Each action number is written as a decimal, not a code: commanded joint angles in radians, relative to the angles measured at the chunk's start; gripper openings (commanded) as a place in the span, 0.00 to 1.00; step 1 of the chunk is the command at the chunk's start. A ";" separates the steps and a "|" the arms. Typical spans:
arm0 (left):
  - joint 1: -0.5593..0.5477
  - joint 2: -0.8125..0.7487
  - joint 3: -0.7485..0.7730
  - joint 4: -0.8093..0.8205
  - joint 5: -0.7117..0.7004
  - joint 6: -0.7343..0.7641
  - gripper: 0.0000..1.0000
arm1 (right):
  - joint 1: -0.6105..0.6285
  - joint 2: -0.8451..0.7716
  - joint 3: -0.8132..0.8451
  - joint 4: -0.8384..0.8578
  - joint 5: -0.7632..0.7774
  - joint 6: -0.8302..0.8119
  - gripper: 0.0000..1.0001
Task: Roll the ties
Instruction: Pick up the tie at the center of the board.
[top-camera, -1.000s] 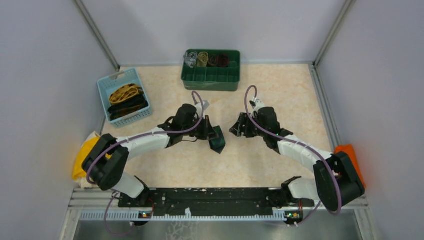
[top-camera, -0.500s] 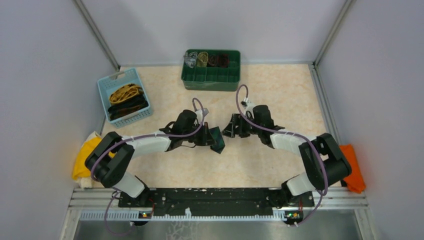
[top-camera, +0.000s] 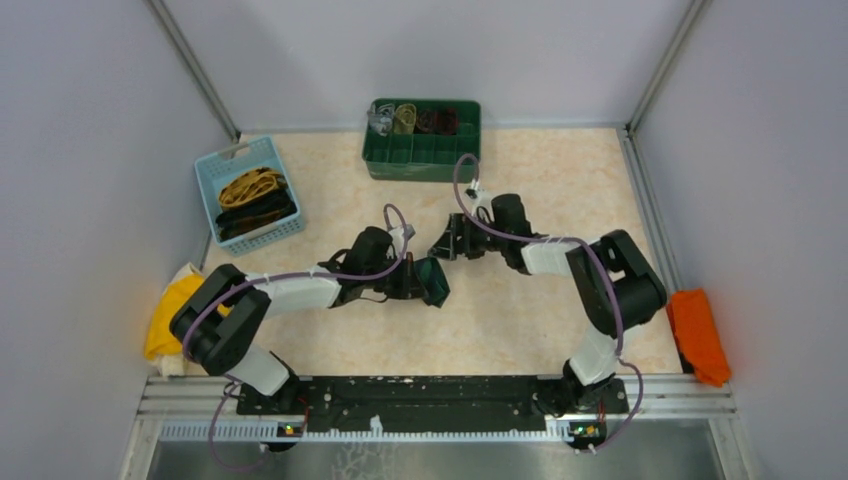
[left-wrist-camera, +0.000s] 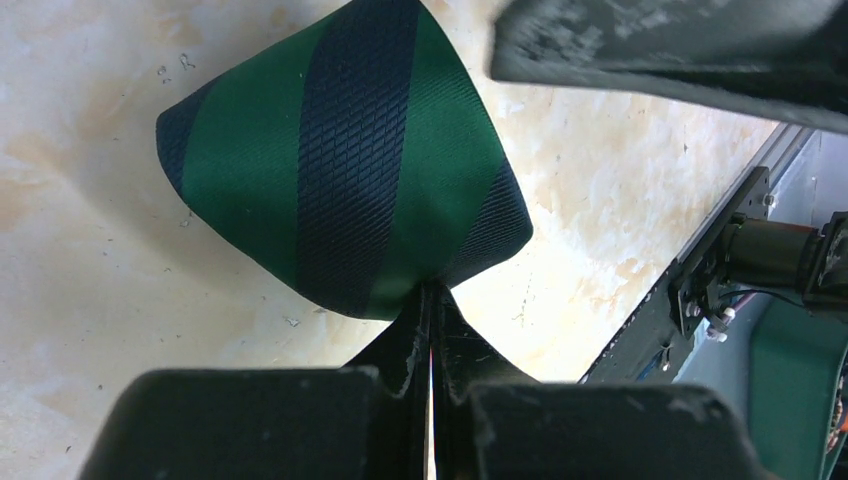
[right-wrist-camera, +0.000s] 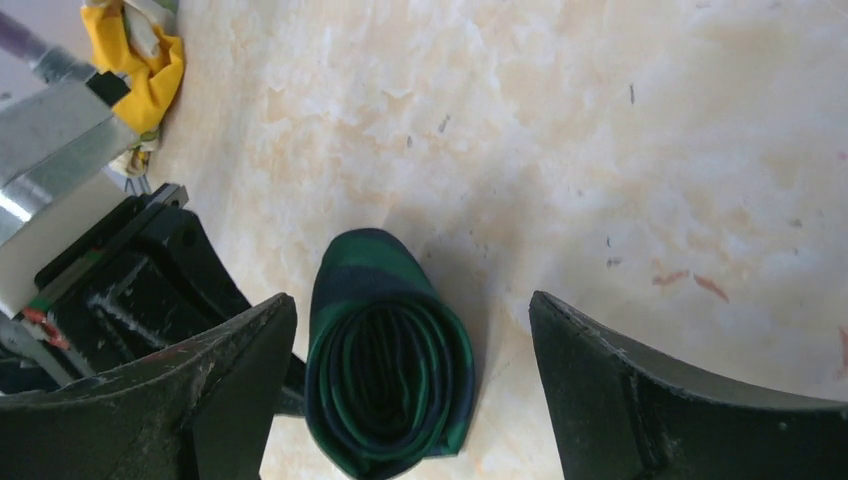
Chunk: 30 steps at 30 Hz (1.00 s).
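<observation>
Green-and-navy striped tie (top-camera: 432, 281) is seen rolled up mid-table (top-camera: 520, 310). It is pinched at one edge by the left gripper (top-camera: 413, 279), whose jaws are clamped flat on the fabric. Whether the roll rests on the surface cannot be told.

Right gripper (top-camera: 447, 249) is spread wide, with nothing held. In its wrist view the roll sits between the two fingers, closer to the left one, with the spiral end facing the camera. Roll axis is therefore judged to run roughly along the right approach line, with a finger on either flank. Handover to the right is judged next, with closure across the coil.

Containers:
- Green bin (top-camera: 420, 165), far edge: rolled ties (top-camera: 405, 118) in grey, beige and maroon are lined up in the back row.
- Blue basket (top-camera: 285, 232), far left: loose ties (top-camera: 250, 185) in mustard and black are heaped inside.
</observation>
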<state>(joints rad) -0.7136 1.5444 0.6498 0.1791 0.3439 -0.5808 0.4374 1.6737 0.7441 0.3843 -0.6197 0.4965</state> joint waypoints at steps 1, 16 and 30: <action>-0.004 -0.008 -0.014 -0.018 -0.029 0.025 0.00 | -0.009 0.102 0.082 0.129 -0.088 -0.001 0.87; -0.004 -0.048 -0.010 -0.059 -0.064 0.049 0.00 | -0.008 0.319 -0.078 0.817 -0.349 0.431 0.90; -0.003 -0.041 -0.014 -0.050 -0.061 0.053 0.00 | 0.075 0.131 -0.078 0.190 -0.157 0.031 0.85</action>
<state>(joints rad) -0.7136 1.5085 0.6460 0.1284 0.2962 -0.5476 0.4721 1.9091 0.6415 0.8898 -0.8906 0.7570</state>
